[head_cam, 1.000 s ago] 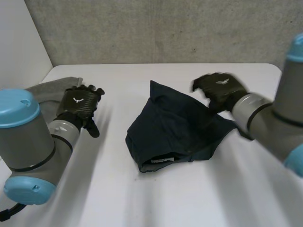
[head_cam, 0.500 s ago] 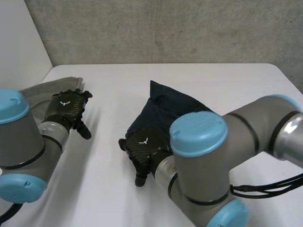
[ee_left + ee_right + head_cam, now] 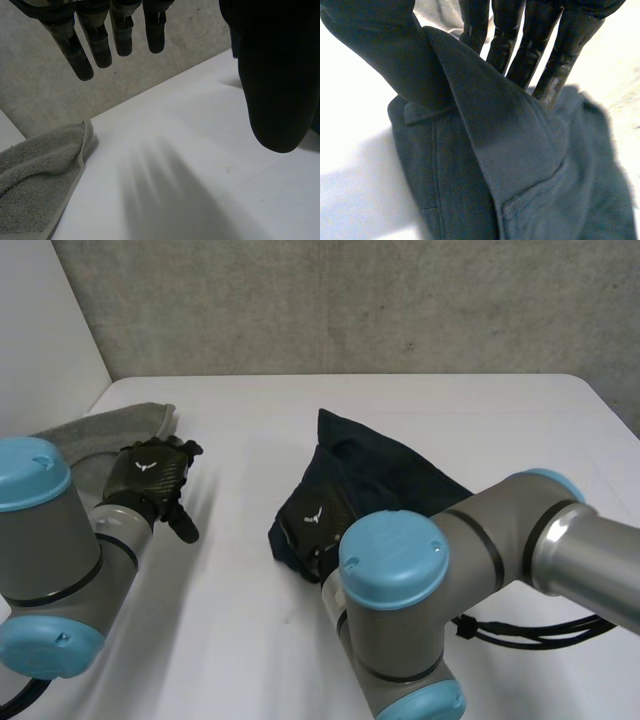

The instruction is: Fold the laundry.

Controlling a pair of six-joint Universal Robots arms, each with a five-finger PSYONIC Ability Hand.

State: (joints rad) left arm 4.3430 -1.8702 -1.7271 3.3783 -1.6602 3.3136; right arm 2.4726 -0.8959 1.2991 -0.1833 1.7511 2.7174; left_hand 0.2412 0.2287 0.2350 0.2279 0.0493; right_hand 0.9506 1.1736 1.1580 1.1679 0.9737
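Note:
A dark navy garment (image 3: 395, 475) lies crumpled in the middle of the white table (image 3: 480, 405). My right hand (image 3: 308, 522) is at its near left edge. In the right wrist view a raised fold of the garment (image 3: 485, 130) is pinched between the thumb (image 3: 375, 45) and the fingers (image 3: 520, 40). My left hand (image 3: 150, 475) hovers over bare table left of the garment, beside a grey towel (image 3: 100, 430). Its fingers (image 3: 100, 40) are straight and spread, with nothing in them.
The grey towel (image 3: 35, 175) lies at the table's far left edge, just past my left hand's fingertips. My right arm's elbow (image 3: 395, 570) crosses the near side of the table in front of the garment. A concrete wall stands behind the table.
My right arm swung from the garment's far right side to its near left edge, and the hand closed on a fold there. My left hand drifted slightly left, toward the towel.

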